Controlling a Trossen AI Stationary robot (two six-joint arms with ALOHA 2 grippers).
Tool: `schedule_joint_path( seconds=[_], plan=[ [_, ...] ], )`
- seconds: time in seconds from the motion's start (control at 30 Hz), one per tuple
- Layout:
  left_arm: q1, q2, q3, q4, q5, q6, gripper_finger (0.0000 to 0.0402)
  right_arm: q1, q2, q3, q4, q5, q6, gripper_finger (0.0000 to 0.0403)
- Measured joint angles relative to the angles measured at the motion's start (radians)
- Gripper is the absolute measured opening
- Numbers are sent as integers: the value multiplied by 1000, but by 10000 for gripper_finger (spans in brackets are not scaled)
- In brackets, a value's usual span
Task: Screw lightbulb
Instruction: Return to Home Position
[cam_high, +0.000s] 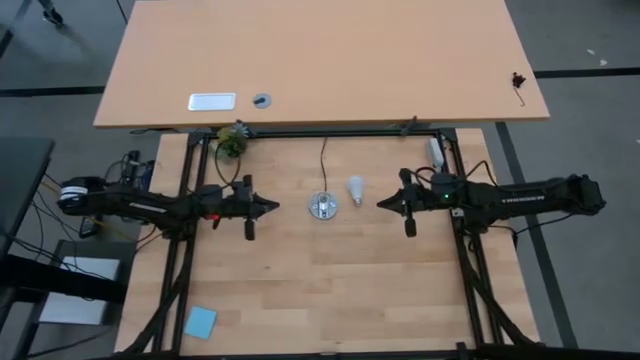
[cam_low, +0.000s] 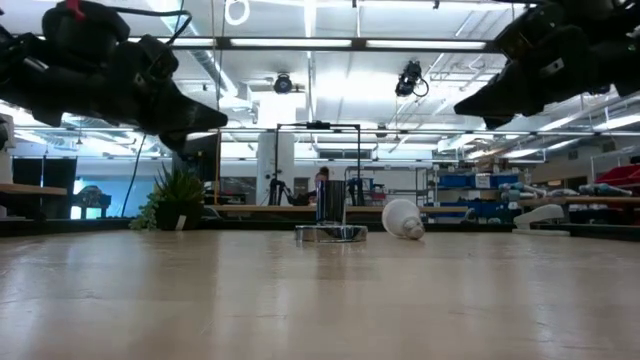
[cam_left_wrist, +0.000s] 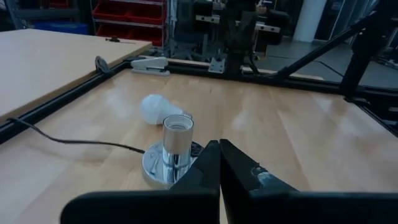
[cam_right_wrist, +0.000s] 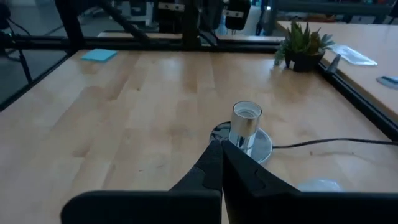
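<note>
The small white pear-shaped lightbulb (cam_high: 355, 188) lies on its side on the wooden table (cam_high: 330, 290), just beside the round silver socket (cam_high: 322, 206). The left gripper (cam_high: 272, 206) and the right gripper (cam_high: 383, 201) flank the pair, fingers pressed together, empty.

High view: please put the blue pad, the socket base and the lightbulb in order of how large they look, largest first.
1 and 2. blue pad and socket base: they look about alike, so not ranked.
3. lightbulb: smallest.

The small pear-shaped lightbulb (cam_high: 355, 188) is white. The round metal socket disc (cam_high: 322, 206) at its eight o'clock is silver, its cord (cam_high: 323, 160) black.
</note>
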Motion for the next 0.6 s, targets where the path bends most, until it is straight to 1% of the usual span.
schedule_joint_path(
  seconds=[0.33, 0.47, 0.6],
  plan=[
    [0, -129, -101, -4, -5, -33, 3, -41, -143, -87, 5, -36, 14, 7],
    [0, -169, -104, -51, -7, -34, 3, -55, -203, -107, 8, -62, 23, 7],
    [0, -203, -104, -91, -5, -26, 3, -68, -263, -117, -36, -71, 24, 7]
  ],
)
